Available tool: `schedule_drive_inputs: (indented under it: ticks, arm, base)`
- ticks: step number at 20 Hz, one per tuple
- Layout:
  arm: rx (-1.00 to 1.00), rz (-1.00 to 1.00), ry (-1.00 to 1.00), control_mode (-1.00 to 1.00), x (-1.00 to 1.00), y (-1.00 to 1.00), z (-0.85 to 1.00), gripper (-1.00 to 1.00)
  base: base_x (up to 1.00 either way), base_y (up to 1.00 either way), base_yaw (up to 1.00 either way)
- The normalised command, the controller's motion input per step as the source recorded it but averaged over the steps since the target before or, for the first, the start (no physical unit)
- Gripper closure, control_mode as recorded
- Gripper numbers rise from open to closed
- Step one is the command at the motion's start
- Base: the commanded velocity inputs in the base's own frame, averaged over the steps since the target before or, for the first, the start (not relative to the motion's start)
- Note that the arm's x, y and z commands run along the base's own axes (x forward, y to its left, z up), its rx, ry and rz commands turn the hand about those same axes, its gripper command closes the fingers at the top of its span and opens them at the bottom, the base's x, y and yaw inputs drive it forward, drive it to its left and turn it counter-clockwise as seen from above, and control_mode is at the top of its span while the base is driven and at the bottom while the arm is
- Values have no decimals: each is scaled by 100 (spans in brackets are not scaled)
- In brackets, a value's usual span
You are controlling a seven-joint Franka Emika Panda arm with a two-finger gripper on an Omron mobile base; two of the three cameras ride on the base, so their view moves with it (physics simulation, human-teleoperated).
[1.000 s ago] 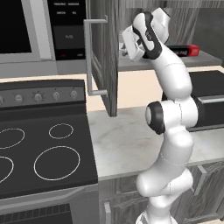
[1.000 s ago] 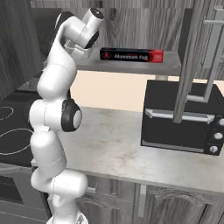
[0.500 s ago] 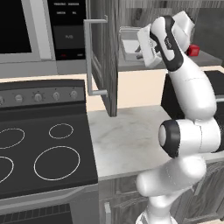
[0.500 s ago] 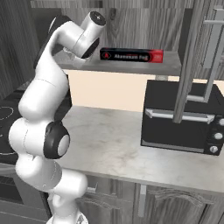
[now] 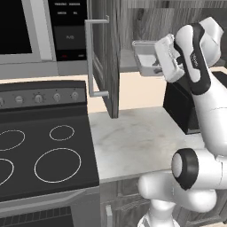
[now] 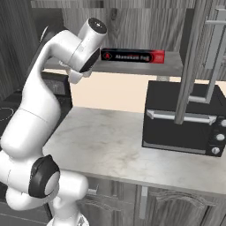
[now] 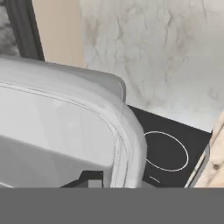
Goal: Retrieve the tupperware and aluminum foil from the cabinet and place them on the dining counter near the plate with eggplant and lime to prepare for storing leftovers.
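Tupperware (image 5: 147, 55) pinched by its rim in my clenched fingers (image 7: 94, 180), beside the open cabinet (image 5: 108, 57) door; a swing could clip it loose.

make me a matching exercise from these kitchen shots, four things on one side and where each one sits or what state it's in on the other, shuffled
Things:
1. tupperware
2. aluminum foil
3. toaster oven
4. cabinet door

Places or states:
A. swung open, bar handle facing the stove
B. standing on the marbled counter under the shelf
C. held by its rim in the shut claw, in front of the cabinet shelf
D. lying on the cabinet shelf, label facing out

Pairs: 1-C, 2-D, 3-B, 4-A
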Motion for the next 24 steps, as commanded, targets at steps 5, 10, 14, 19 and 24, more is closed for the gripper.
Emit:
schedule_drive_inputs:
  ticks: [5,10,14,19,24]
  arm:
    - [-17,10,24,-100,-100,1,1,100]
    - [-4,1,6,100,-20,0,1,100]
    - [0,0,0,100,0,0,0,100]
    - [0,0,0,100,0,0,0,100]
    - [0,0,0,100,0,0,0,100]
  base:
    - [0,0,0]
    - [-80,0,5]
    - [-100,-9,8]
    - [-100,-4,29]
    - [-83,1,79]
